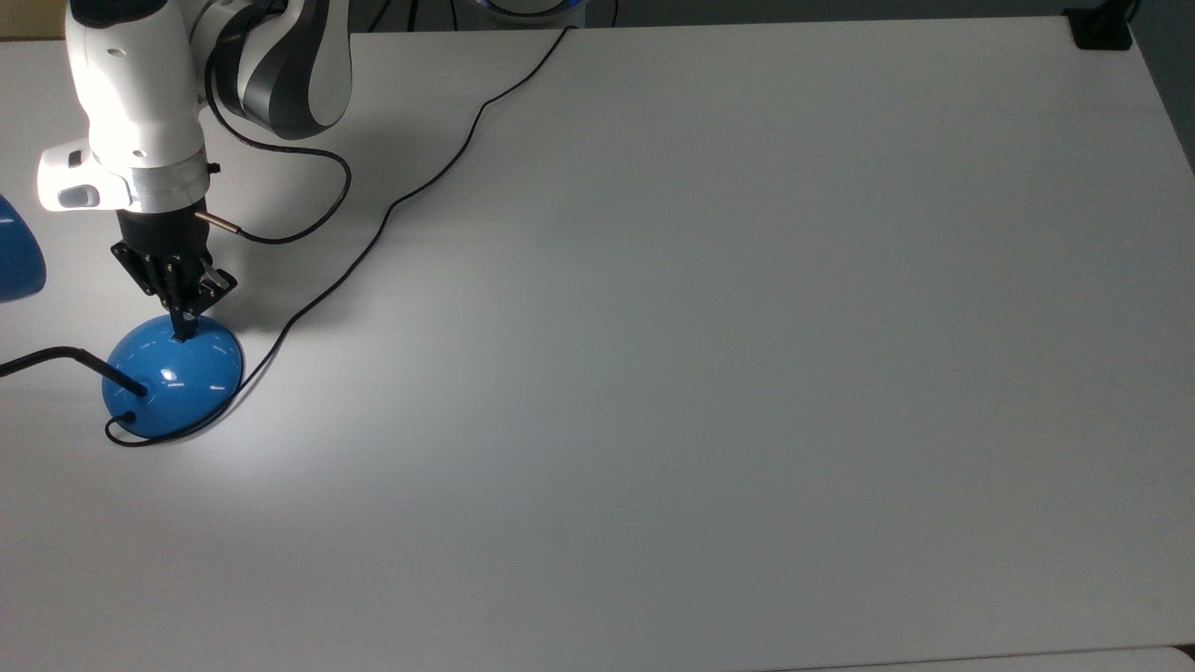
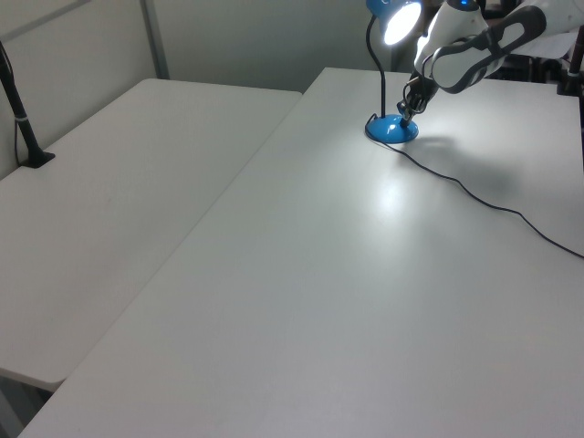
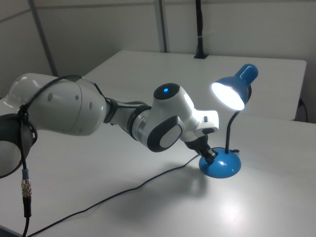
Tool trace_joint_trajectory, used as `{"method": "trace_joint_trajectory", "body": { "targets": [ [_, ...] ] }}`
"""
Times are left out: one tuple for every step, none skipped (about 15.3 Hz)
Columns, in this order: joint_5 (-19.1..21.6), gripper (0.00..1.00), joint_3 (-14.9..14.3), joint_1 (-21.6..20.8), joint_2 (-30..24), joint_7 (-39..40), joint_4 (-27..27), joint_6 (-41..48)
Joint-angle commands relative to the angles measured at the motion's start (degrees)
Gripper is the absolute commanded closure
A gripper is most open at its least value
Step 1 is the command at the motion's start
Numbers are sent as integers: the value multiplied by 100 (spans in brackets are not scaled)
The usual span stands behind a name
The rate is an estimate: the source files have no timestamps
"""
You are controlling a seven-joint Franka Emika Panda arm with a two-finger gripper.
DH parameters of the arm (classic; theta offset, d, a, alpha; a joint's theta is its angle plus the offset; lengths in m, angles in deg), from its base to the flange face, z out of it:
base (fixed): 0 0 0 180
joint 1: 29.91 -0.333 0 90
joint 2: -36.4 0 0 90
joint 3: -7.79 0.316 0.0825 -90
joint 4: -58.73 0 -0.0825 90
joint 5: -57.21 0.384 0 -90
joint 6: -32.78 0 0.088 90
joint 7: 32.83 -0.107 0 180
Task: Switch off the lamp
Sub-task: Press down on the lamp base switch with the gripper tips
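Observation:
The blue lamp stands near the top view's left edge, its dome base (image 1: 177,378) on the white table (image 1: 709,355). Its shade (image 3: 236,88) is lit and throws a bright patch on the table. A thin black neck (image 3: 228,129) rises from the base. My gripper (image 1: 187,327) is shut, and its black fingertips come down to one point on the upper part of the base, covering the small switch. The left view has the gripper (image 2: 407,109) just above the base (image 2: 392,130), under the glowing shade (image 2: 401,20). In the right view the gripper (image 3: 212,155) touches the base (image 3: 222,167).
The lamp's black cord (image 1: 373,233) curls around the base and snakes to the table's far edge. A second white table (image 2: 119,182) adjoins in the left view, with a black clamp post (image 2: 23,123). A black object (image 1: 1100,30) sits at the top view's upper right corner.

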Motion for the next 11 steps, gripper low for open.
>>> {"method": "trace_joint_trajectory", "body": {
  "targets": [
    [-14,100,2,-17,38,117,-6,-109],
    [-14,100,2,-9,38,117,-6,-109],
    [-5,100,2,0,38,108,11,-83],
    [-5,100,2,0,38,108,28,-74],
    [-5,100,2,0,38,108,37,-74],
    [-5,100,2,18,47,99,46,-65],
    [-5,100,2,9,47,99,55,-39],
    [-5,100,2,18,82,99,64,-39],
    [-5,100,2,18,99,91,107,-30],
    [-5,100,2,18,99,91,125,-21],
    [-5,100,2,18,99,91,143,22]
  ]
}}
